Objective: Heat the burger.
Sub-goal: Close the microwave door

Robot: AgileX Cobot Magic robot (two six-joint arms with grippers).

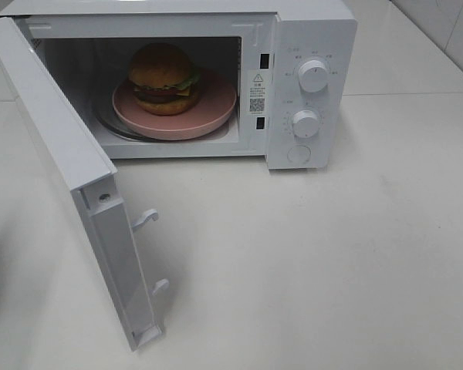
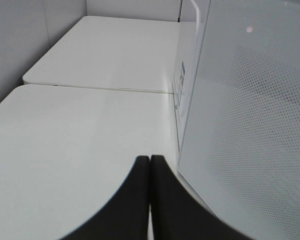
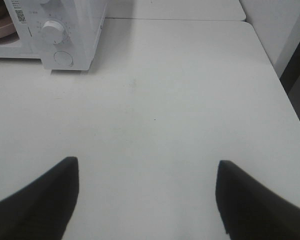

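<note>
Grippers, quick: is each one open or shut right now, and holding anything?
Left black gripper: shut, holding nothing.
Right black gripper: open, holding nothing.

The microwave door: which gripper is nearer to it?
Left. The left gripper, shut, is off to the left of the microwave door. The right gripper, open, hangs over the table, far from the microwave.

The microwave [image 1: 336,46] stands at the back of the table [image 1: 332,262], its door [image 1: 58,162] swung out to the left and forward. Inside, the burger [image 1: 163,77] sits on the plate [image 1: 212,112], toward its back left. Right of the cavity, the upper knob [image 1: 314,76] lies above the lower knob [image 1: 305,123]. The left gripper [image 2: 150,167] is off to the left of the door's outer face, not touching it.
</note>
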